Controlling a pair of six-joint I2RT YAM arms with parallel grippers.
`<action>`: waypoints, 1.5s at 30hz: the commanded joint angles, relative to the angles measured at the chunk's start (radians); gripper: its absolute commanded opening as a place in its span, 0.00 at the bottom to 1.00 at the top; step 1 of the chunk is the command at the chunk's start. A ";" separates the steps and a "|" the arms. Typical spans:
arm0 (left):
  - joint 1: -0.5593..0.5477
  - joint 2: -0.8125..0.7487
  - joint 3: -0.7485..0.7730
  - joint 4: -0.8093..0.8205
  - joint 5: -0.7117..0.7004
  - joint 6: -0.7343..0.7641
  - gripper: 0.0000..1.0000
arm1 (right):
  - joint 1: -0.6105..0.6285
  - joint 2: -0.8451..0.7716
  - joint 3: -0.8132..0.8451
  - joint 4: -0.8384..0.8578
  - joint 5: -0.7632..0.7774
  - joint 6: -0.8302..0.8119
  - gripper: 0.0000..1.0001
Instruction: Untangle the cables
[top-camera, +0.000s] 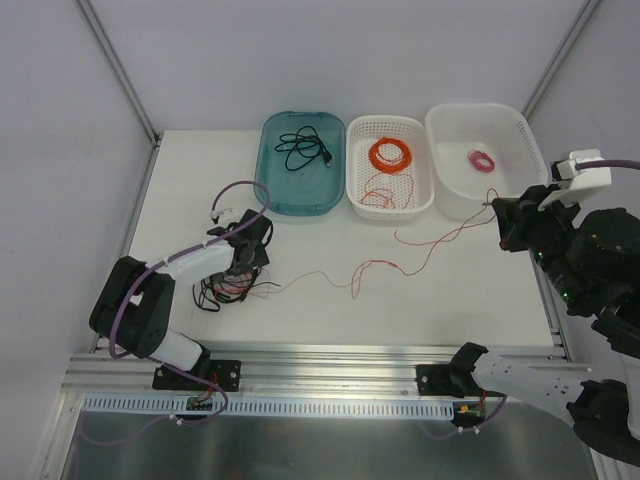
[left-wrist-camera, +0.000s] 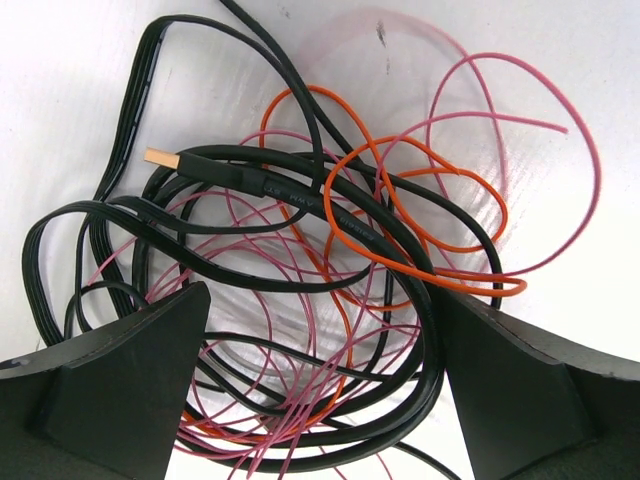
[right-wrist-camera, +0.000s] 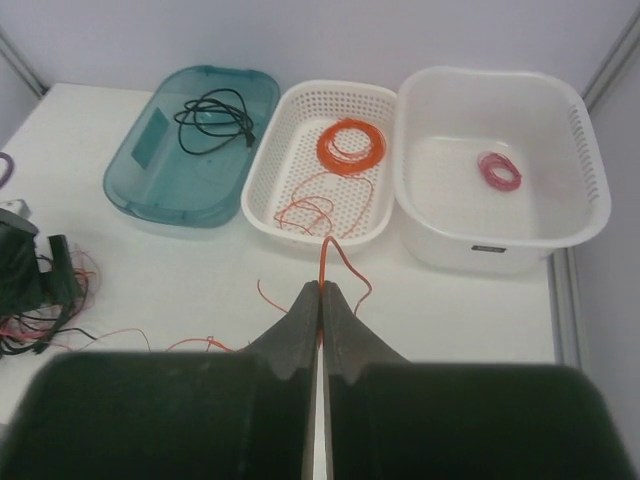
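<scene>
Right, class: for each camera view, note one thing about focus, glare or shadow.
Left wrist: cables sharp, bar a faint pink smear at the top. Right wrist: right gripper, pinching the orange-red wire, dark and blurred; white basket beyond crisp. Top external: even light, faint shadows.

The table (top-camera: 450, 290) is overlooked from above; the cables (left-wrist-camera: 290, 193) are framed closely from the left wrist, distantly from the right.

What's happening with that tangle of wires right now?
Left hand open over the clump. Right hand shut on orange-red wire. Clump knotted, black cord through it.
</scene>
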 joint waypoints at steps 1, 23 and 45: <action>0.040 -0.039 -0.032 -0.020 -0.010 0.031 0.95 | 0.003 -0.014 -0.040 -0.010 0.121 0.000 0.01; 0.060 -0.599 -0.012 -0.020 0.365 0.278 0.99 | -0.253 0.101 -0.804 0.350 -0.570 0.243 0.01; 0.059 -0.946 -0.089 -0.009 0.444 0.625 0.99 | -0.194 0.169 -0.813 0.490 -0.626 0.250 0.01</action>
